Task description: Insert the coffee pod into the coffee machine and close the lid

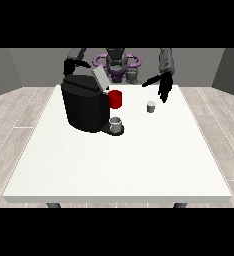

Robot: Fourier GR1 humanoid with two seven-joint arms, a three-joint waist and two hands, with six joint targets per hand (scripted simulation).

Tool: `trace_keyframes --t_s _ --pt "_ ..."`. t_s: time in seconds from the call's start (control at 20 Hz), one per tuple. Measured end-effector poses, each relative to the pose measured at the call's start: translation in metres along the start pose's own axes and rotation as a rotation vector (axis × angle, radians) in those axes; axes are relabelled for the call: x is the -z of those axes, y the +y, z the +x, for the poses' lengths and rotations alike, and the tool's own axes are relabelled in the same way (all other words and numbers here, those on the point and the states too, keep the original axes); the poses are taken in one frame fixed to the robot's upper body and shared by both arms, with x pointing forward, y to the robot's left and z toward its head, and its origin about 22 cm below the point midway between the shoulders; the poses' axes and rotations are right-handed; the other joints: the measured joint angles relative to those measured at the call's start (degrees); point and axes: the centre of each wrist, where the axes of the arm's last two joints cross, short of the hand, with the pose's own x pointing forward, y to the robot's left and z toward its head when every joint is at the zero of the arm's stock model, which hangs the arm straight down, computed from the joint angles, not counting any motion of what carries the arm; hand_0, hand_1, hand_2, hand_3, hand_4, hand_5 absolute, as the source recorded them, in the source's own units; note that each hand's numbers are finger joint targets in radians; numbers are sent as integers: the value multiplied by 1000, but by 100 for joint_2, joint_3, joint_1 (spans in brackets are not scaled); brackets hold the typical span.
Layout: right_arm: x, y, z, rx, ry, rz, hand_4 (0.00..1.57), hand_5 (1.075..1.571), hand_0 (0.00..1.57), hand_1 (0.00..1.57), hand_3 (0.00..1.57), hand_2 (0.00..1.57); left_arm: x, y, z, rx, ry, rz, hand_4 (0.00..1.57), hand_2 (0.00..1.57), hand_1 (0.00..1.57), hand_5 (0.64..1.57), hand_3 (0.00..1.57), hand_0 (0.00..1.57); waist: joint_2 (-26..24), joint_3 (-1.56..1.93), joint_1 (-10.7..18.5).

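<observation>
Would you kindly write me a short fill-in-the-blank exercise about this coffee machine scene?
1. The lid of the black coffee machine is ____.
2. The small coffee pod stands on the white ____, apart from the machine.
3. The hand at the view's right hangs above the pod with its fingers ____.
4. The cup on the machine's base is grey; the part above it is ____.

Missing words: open; table; straight; red
</observation>
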Motion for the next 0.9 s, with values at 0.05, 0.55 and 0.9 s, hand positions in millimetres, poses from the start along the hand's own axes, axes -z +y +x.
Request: trace_keyframes --t_s 0.05,0.55,0.9 --pt "5 1 2 2 -23 4 399 1571 0 0 0 0 5 2 1 30 -5 6 0 0 0 1571 0 0 139 1 -24" --pt "22 5 6 -34 -40 -3 514 1571 0 0 0 0 36 28 -9 216 71 -12 0 0 0 1571 0 0 693 -1 -149" --pt "30 1 2 -49 -36 -21 416 1571 0 0 0 0 54 45 -6 289 124 -57 0 0 0 1571 0 0 890 17 -211"
